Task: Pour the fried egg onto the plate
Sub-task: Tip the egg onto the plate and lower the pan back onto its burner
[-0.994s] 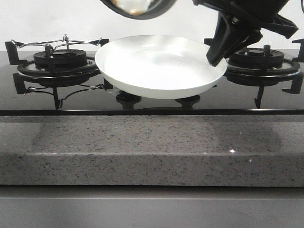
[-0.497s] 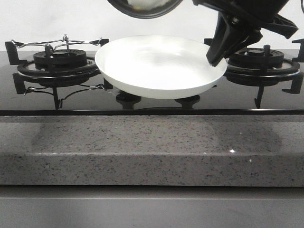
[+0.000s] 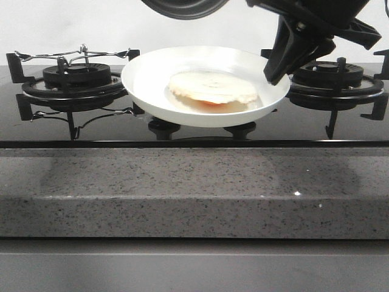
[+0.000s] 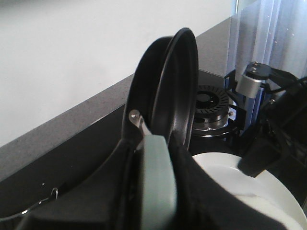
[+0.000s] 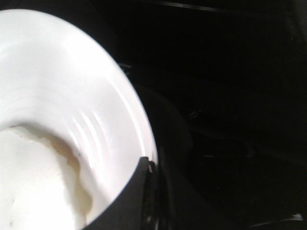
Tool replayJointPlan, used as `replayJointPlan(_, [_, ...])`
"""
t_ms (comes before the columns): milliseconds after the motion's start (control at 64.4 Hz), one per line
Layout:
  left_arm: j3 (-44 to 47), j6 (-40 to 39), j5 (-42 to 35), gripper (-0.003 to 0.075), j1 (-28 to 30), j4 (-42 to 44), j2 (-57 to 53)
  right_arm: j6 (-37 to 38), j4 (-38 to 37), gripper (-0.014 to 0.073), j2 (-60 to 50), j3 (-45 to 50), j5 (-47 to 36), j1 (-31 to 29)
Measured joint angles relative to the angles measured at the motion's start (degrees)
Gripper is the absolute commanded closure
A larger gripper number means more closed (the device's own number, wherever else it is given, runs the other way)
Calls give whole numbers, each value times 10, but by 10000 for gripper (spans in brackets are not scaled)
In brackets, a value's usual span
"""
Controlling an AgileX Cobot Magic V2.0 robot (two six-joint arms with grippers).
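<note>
The white plate (image 3: 149, 76) hangs above the middle of the hob, and my right gripper (image 3: 276, 68) is shut on its right rim. The fried egg (image 3: 213, 88) lies in the plate, a whitish patch with orange showing at its near edge. Directly above, at the frame's top edge, is the black frying pan (image 3: 185, 6). In the left wrist view the pan (image 4: 168, 91) stands steeply tilted and empty over the plate (image 4: 249, 191), with my left gripper (image 4: 156, 160) shut on its grey-green handle. The right wrist view shows the plate (image 5: 57, 81), the egg (image 5: 33, 182) and my right gripper (image 5: 151, 177) on the rim.
A black burner with a wire rack (image 3: 76, 79) sits left of the plate and another burner (image 3: 337, 79) sits right, behind my right arm. Two hob knobs (image 3: 164, 128) lie under the plate. A speckled stone counter edge (image 3: 194, 194) runs along the front.
The egg has dropped out of the pan and now lies in the plate, which was empty before. The pan has moved up, almost out of the front view. The right gripper and plate held still.
</note>
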Motion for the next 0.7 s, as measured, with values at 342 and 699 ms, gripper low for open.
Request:
replayJointPlan(342, [0,-269,16,739,165,-18,56,0,0,660,0,0,0,0])
replayJointPlan(699, [0,-367,145,739,308,-149,185,0,0,660,0,0,0,0])
